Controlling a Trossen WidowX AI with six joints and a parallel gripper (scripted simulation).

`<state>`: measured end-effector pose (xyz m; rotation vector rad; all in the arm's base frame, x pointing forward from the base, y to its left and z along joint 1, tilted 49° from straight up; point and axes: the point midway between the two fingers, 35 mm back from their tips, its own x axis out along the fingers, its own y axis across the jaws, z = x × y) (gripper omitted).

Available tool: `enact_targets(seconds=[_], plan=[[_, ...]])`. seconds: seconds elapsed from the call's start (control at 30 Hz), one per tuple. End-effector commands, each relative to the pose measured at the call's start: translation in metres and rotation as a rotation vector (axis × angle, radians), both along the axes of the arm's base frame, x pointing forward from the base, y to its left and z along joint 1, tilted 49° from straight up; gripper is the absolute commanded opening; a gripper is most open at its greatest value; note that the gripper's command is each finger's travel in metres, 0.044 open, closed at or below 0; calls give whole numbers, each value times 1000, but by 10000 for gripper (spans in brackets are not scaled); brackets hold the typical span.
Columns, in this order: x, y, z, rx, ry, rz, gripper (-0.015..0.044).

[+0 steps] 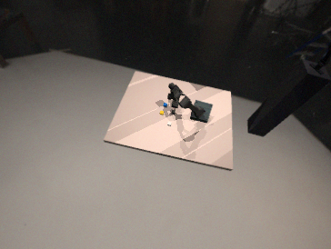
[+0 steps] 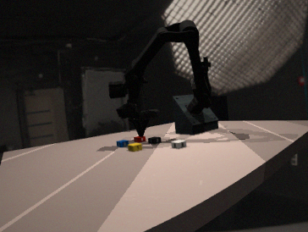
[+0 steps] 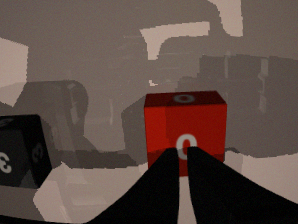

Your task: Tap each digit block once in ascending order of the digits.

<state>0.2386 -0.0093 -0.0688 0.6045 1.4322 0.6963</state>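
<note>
A red block (image 2: 139, 139) (image 3: 165, 125) shows a 0. My gripper (image 2: 141, 135) (image 3: 181, 157) is shut, its tips almost together at the red block and over the lower part of its 0 in the wrist view; nothing shows held between them. Whether the tips touch the block I cannot tell. A black block (image 2: 155, 140) (image 3: 17, 155) with a 3 stands beside it. A blue block (image 1: 165, 104) (image 2: 122, 144), a yellow block (image 1: 162, 113) (image 2: 134, 147) and a white block (image 1: 169, 124) (image 2: 178, 144) stand nearby, their digits unreadable. The red block is hidden in the top view.
The arm's dark base (image 1: 207, 109) (image 2: 196, 125) stands behind the blocks on the pinkish table top (image 1: 141, 132) (image 2: 178, 186). Shadows of the arm fall across the table. A large dark beam (image 1: 284, 100) shows to the right of the table in the top view.
</note>
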Motion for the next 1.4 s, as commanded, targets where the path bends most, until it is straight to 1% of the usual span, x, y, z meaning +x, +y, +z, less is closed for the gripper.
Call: enact_targets(seconds=[0.0,0.07,0.17,0.3,0.5,0.63,0.7,0.8,0.9,0.97,1.2,1.37], plan=[[-2,2,-2,6,9,-4,20],[0,-1,1,1,1,-2,20],[-2,-19,17,4,9,-4,20],[-2,-22,20,4,10,-4,20],[-2,-80,70,1,11,-4,20],[0,-81,73,0,11,-5,20],[21,-73,87,-9,12,-7,20],[66,-44,123,-14,9,-10,20],[96,-9,157,-1,7,-7,20],[105,5,170,7,7,-4,20],[105,8,170,8,7,-4,20],[107,59,125,9,5,-4,20]])
